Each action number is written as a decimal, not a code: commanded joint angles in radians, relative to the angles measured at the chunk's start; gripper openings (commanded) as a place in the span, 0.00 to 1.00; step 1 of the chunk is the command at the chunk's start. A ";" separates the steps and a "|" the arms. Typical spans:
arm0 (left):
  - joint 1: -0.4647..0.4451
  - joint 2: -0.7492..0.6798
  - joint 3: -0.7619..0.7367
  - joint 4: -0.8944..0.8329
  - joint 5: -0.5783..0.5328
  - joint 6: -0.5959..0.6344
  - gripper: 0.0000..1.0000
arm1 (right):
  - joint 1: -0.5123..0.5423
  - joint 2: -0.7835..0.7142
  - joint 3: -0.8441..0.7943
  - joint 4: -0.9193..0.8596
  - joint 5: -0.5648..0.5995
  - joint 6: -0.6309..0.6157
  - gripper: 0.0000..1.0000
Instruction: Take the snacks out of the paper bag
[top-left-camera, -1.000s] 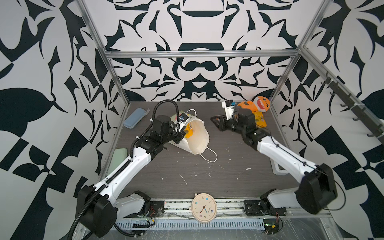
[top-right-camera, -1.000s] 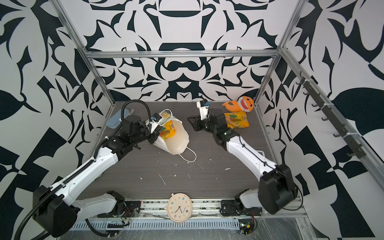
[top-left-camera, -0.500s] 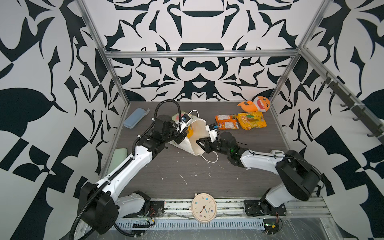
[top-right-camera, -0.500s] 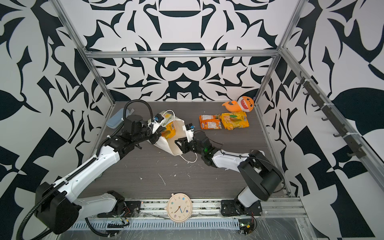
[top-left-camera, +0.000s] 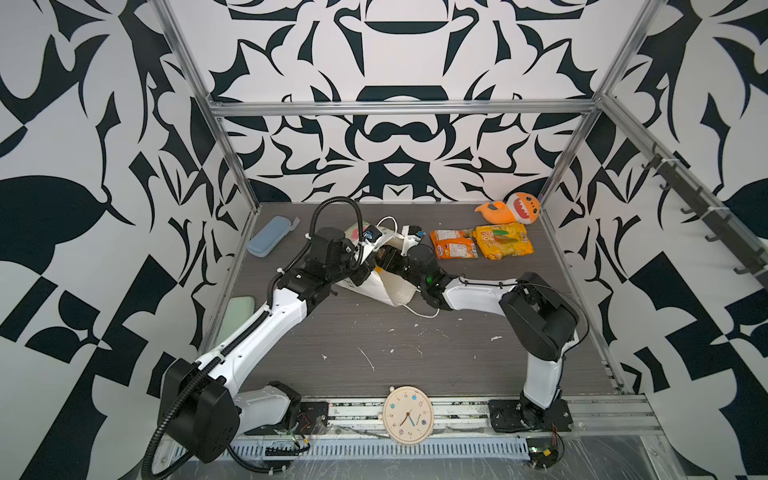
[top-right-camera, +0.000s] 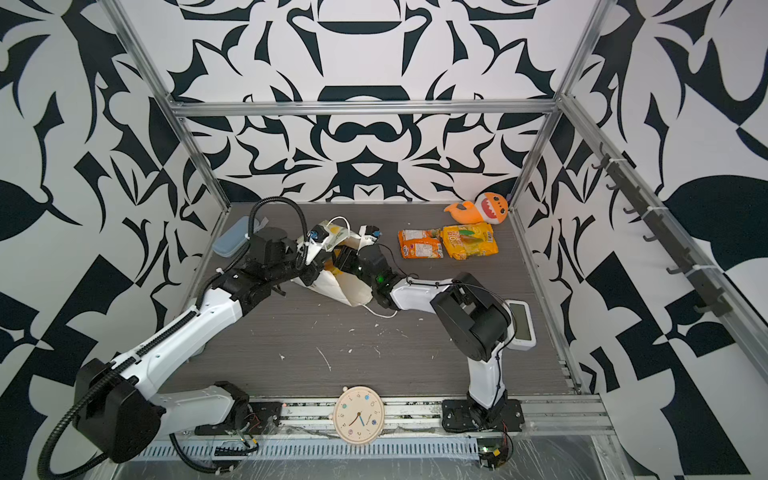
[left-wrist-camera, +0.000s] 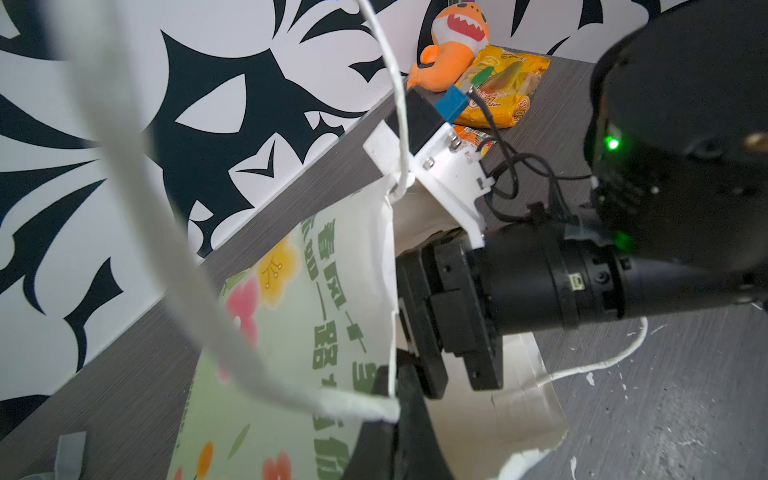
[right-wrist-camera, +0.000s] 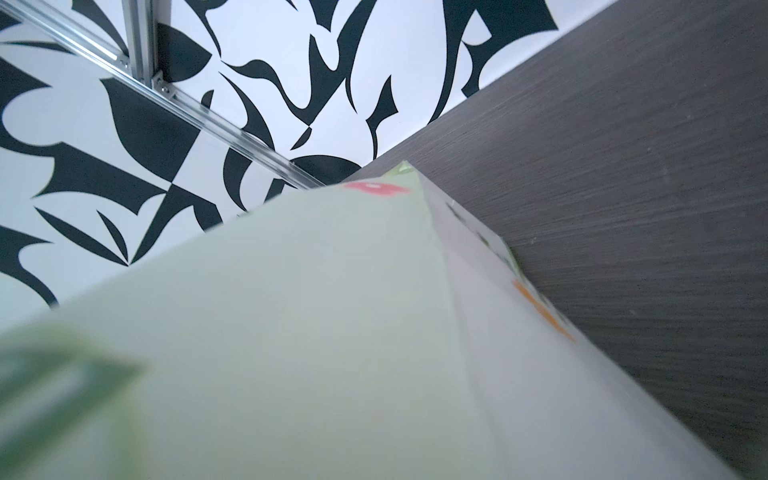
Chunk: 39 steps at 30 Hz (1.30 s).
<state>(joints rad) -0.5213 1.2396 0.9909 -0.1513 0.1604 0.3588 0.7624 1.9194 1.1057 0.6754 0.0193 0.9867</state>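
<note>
Two snacks (top-left-camera: 454, 246) out, top views; left wrist — left jaws clamp paper bag (left-wrist-camera: 286, 332); right jaws hidden, cannot tell

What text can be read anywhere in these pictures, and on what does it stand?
"春" and "路": green print on the paper bag, left wrist view; the other characters are cut off or unsure.
Brand lettering on the yellow packet: too small to read.
Label on the orange packet: too small to read.
Dial numerals on the clock: too small to read.
</note>
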 joint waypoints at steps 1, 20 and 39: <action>-0.003 0.001 0.050 0.057 0.040 -0.004 0.00 | 0.012 0.036 0.061 -0.004 0.046 0.160 0.66; -0.008 0.015 0.066 0.065 0.056 -0.010 0.00 | 0.037 0.165 0.175 0.176 0.065 0.248 0.68; -0.014 0.006 0.062 0.061 0.050 -0.004 0.00 | 0.033 0.317 0.444 -0.394 0.101 0.259 0.61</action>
<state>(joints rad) -0.5163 1.2690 1.0168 -0.1539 0.1238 0.3405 0.7853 2.2261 1.5284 0.4347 0.1272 1.2533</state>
